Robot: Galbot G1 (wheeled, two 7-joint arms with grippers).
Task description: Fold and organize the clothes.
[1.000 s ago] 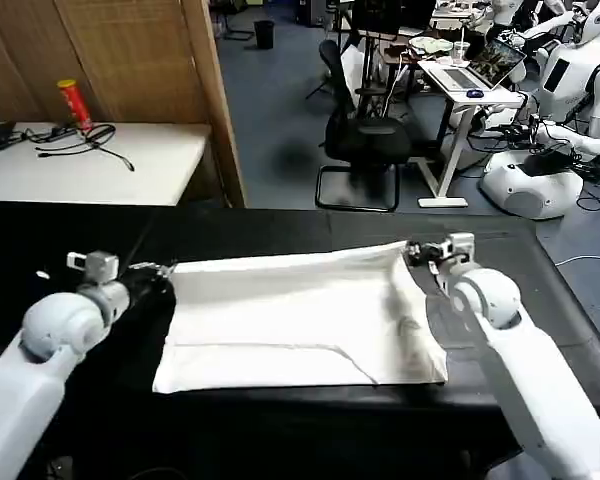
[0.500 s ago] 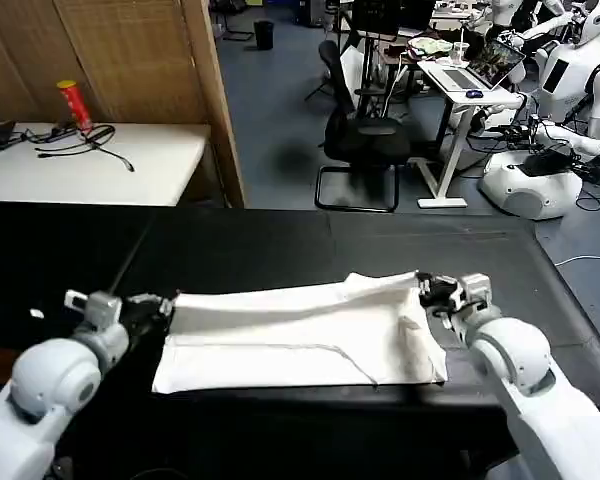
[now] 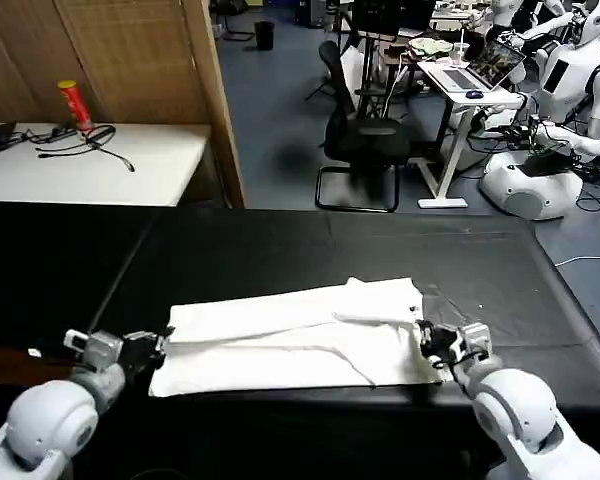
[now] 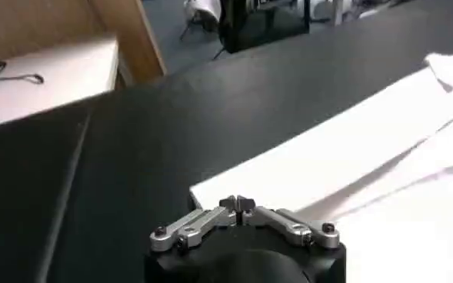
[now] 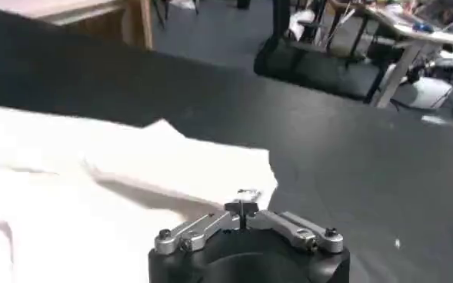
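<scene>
White cotton T-shirt lay folded on the black bench, long axis running left to right — left hand and right hand, both pressed together, pinched opposite ends about midway between its near and far edges, equally close.

Nothing readable here: the white T-shirt on the black table shows plain cloth, no lettering facing up, and the red can on the far white table is too small to read.
</scene>
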